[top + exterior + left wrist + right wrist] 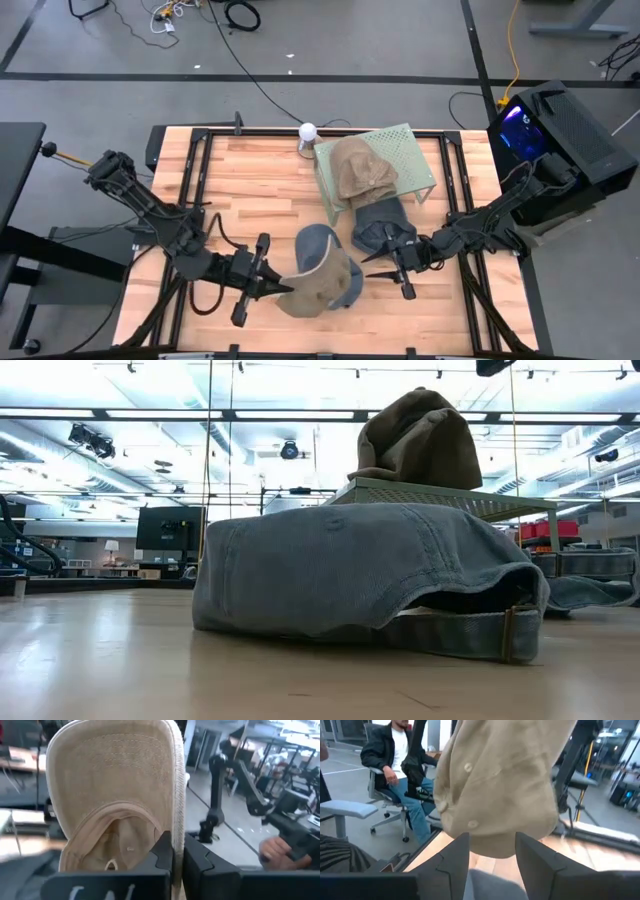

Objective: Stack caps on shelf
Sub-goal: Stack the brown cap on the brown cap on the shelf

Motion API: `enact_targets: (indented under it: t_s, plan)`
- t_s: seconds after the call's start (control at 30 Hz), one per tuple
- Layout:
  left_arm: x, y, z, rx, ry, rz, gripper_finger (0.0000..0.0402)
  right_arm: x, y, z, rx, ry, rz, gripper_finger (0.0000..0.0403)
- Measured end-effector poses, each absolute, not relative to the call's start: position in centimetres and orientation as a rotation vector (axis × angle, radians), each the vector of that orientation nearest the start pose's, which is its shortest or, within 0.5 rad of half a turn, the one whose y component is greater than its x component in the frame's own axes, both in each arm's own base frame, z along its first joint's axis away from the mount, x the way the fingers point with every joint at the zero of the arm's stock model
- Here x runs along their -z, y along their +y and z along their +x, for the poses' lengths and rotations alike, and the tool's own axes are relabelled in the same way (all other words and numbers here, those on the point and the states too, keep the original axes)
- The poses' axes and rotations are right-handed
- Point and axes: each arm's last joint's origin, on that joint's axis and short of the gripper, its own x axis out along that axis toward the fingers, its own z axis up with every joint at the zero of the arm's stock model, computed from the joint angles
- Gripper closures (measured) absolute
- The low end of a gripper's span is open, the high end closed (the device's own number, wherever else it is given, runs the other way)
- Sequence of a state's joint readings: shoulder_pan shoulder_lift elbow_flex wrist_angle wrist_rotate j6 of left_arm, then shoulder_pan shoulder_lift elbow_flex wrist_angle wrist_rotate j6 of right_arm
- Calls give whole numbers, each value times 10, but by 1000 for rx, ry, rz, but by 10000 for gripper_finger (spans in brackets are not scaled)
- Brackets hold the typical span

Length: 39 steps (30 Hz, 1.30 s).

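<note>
Left gripper (285, 290) clamped on the brim of a tan cap (318, 290) overlapping a blue-grey cap (320, 245); right gripper (385, 262), fingers parted, over a second blue-grey cap (378, 225) beside the shelf (405, 150), which bears another tan cap (362, 168)

In the low view, the blue-grey cap (360, 575) in front is hiding most of the shelf (450, 497). In the high view, the right pincer (397, 262) is covering part of a dark cap (380, 222), whose brim is not showing. In the left wrist view, the picture's top edge is cutting off the tan cap (120, 795), and the room behind is blurring.
</note>
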State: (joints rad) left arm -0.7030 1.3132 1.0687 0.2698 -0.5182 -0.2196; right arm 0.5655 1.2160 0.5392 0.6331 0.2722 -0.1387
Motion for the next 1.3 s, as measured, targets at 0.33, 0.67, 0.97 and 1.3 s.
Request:
enact_targets:
  t_s: [0.33,0.67,0.97,1.3]
  plan:
    - [-389,-165,241,67,-280,-152,385,-249,129,217,-291,-70,-145,243]
    - [-393,-143,254,53,-341,-167,385,-257,132,215,-393,-173,-205,243]
    - [-397,-139,256,110,-379,-187,385,-266,117,230,-320,-195,-155,243]
    - [-395,-138,256,57,-359,-167,385,-279,120,262,-188,-213,-305,243]
